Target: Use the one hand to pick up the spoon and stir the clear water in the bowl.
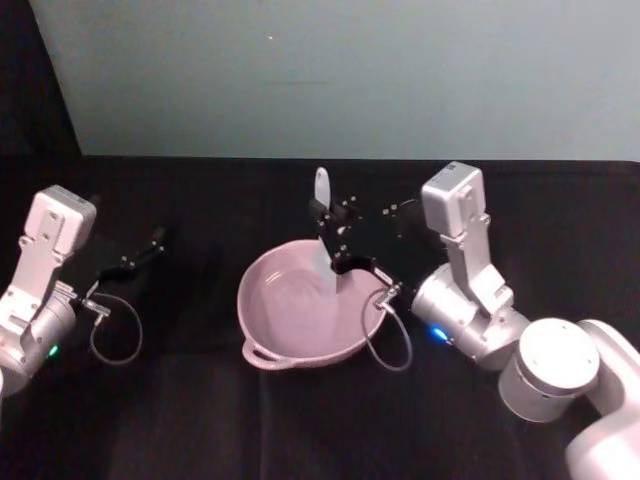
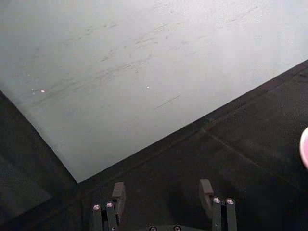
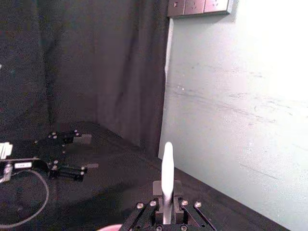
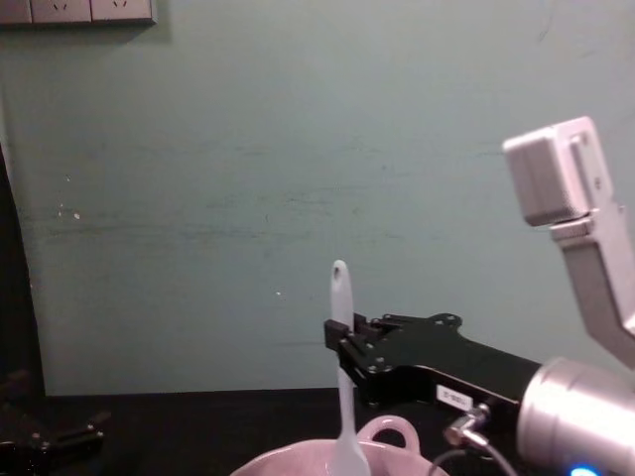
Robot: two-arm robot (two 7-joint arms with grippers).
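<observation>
The pale pink bowl (image 1: 285, 310) sits mid-table, its loop handle (image 1: 262, 352) on the near rim. My right gripper (image 1: 332, 238) reaches over the bowl's far right side and is shut on the white spoon (image 1: 322, 190). The spoon stands nearly upright, holed handle end up and its head down inside the bowl. In the chest view the spoon (image 4: 340, 307) rises from the bowl (image 4: 298, 463) through the right gripper (image 4: 341, 342). In the right wrist view the spoon (image 3: 167, 166) stands between the shut fingers. My left gripper (image 1: 150, 245) rests open at the table's left, away from the bowl.
Black cloth covers the table (image 1: 200, 420), with a pale green wall (image 1: 350, 70) behind. A looped cable (image 1: 115, 330) hangs by the left wrist and another cable (image 1: 390, 345) by the right wrist, close to the bowl's rim. The left gripper (image 2: 162, 192) faces the wall.
</observation>
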